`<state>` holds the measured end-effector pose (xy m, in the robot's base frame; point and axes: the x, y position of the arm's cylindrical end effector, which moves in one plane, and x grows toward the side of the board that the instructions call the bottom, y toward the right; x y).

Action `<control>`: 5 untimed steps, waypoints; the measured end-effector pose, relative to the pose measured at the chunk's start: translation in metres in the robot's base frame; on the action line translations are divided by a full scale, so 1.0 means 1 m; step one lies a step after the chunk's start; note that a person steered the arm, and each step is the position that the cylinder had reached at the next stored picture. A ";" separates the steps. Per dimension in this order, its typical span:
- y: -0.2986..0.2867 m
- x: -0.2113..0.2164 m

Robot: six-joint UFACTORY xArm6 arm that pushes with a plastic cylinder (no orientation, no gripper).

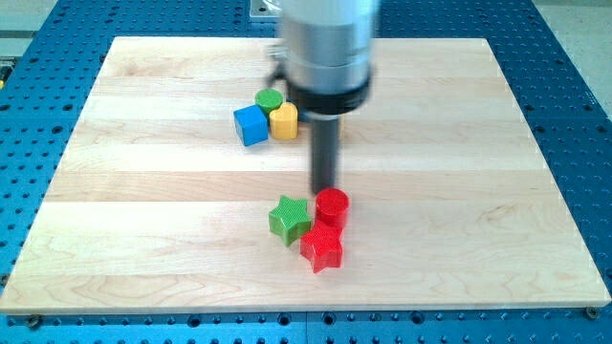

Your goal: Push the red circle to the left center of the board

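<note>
Rod ending in my tip [325,187], set down on the board [143,191] just above the red circle [332,206] in the view, touching or nearly touching its upper edge; contact itself too close to call. No claw here at all, so nothing to spread, press together or pinch: only a plain dark rod under a wide grey cylinder.

Red circle a little below the board's centre, slightly toward the view's right of the tip's line. Green star [290,219] just beside it on the view's left, apparently touching. Red star [322,247] directly below, touching the circle's lower edge. Further out, toward the view's top, a tight cluster: blue cube [251,125], yellow block [283,121] and a green round block [270,99], well apart from the lower group.

Key relation: goal lying far toward the view's left at mid height, yet tip sitting above the circle, not on its right. Probably a need to swing round to the circle's right flank before pushing leftward. Likely trouble: green star directly in the leftward path, liable to be shoved along or to deflect the circle upward.
</note>
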<state>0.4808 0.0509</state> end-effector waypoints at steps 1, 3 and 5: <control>0.065 0.001; 0.014 0.085; -0.079 0.022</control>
<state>0.5033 -0.0286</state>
